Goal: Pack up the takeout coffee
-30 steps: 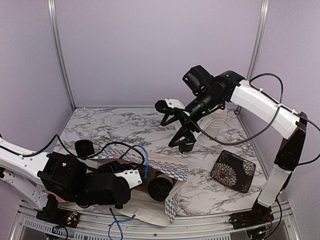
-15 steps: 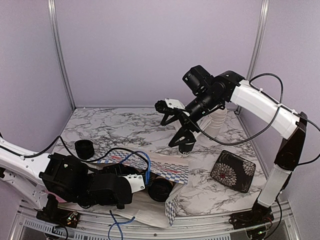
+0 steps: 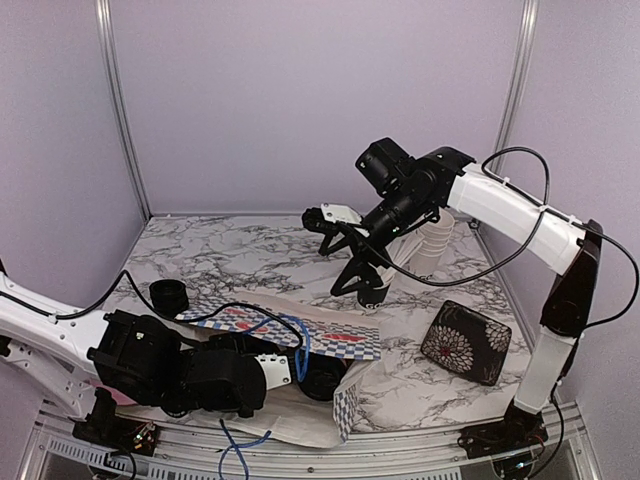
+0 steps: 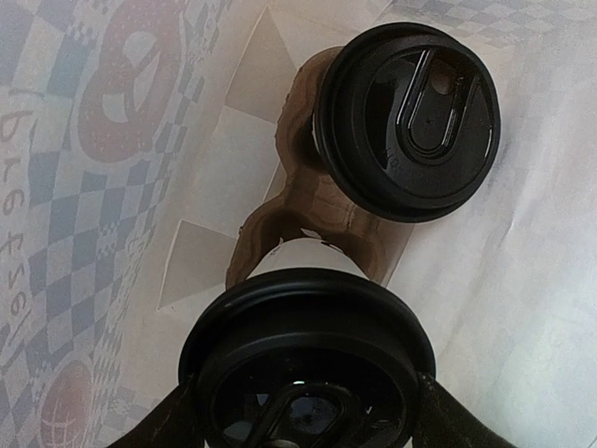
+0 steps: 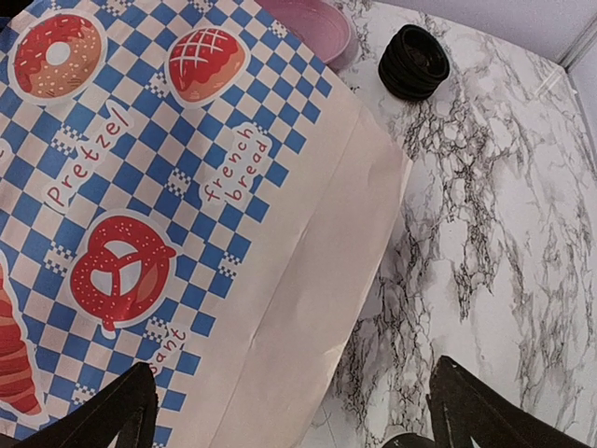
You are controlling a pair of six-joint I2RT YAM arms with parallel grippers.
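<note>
Two takeout coffee cups with black lids stand in a brown pulp carrier point(image 4: 312, 201) inside a paper bag point(image 3: 320, 335) that lies on its side. My left gripper point(image 4: 303, 425) reaches into the bag mouth and is shut on the near cup point(image 4: 308, 355), one finger on each side of its lid. The far cup point(image 4: 408, 121) sits deeper in the carrier. From above, only one lid point(image 3: 322, 378) shows in the bag mouth, just past my left gripper point(image 3: 290, 365). My right gripper point(image 3: 340, 262) hangs open above the table beyond the bag, holding nothing; its camera looks down on the bag's blue-checked side point(image 5: 159, 187).
A small black cup point(image 3: 378, 290) stands below the right gripper. A stack of white cups point(image 3: 432, 245) is behind it. A low stack of black rings point(image 3: 168, 296) point(image 5: 414, 62) sits left of the bag. A black floral tray point(image 3: 465, 342) lies at the right.
My left gripper has pushed the cup and carrier further into the bag, and the bag's top side has sunk lower. The right arm has shifted slightly left.
</note>
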